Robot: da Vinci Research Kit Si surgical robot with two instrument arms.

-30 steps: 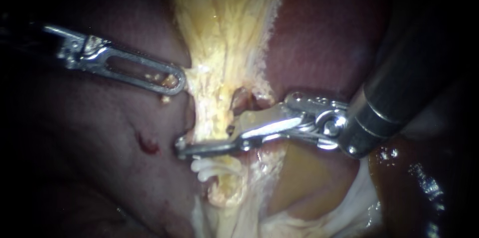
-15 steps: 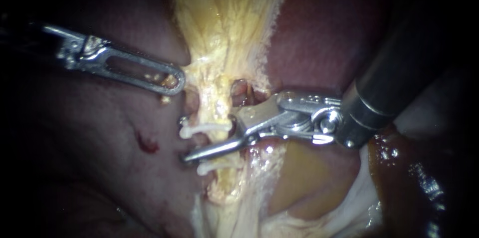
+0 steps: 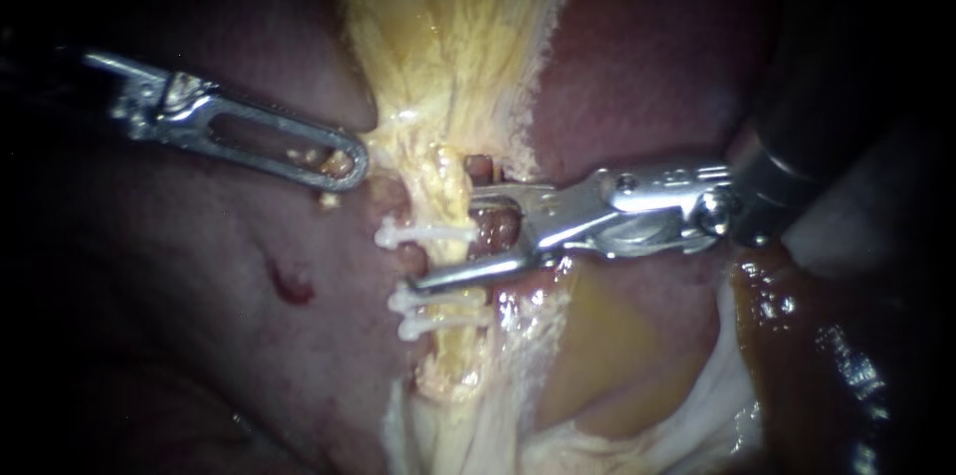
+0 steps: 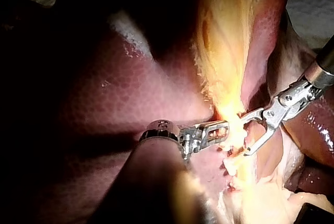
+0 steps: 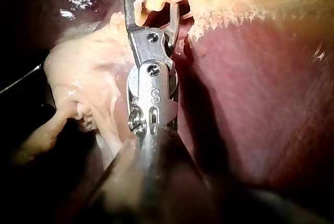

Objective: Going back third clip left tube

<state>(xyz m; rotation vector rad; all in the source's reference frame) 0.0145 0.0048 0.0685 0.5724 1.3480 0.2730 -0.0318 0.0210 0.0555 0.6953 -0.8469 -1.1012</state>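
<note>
1. Nearest: right instrument (image 3: pixel 446 244), jaws wide and empty, straddling the tube (image 3: pixel 448 206).
2. Three white clips across that tube: one upper (image 3: pixel 423 233), two lower (image 3: pixel 403 302). Clipping apparently done; only backing away left.
3. Farther: left instrument (image 3: pixel 347 162), clamped on yellow tissue (image 3: pixel 438 57).

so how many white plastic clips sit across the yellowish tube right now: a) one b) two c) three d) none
c: three white plastic clips cross the yellowish tube, one higher up and two close together lower down.
</note>
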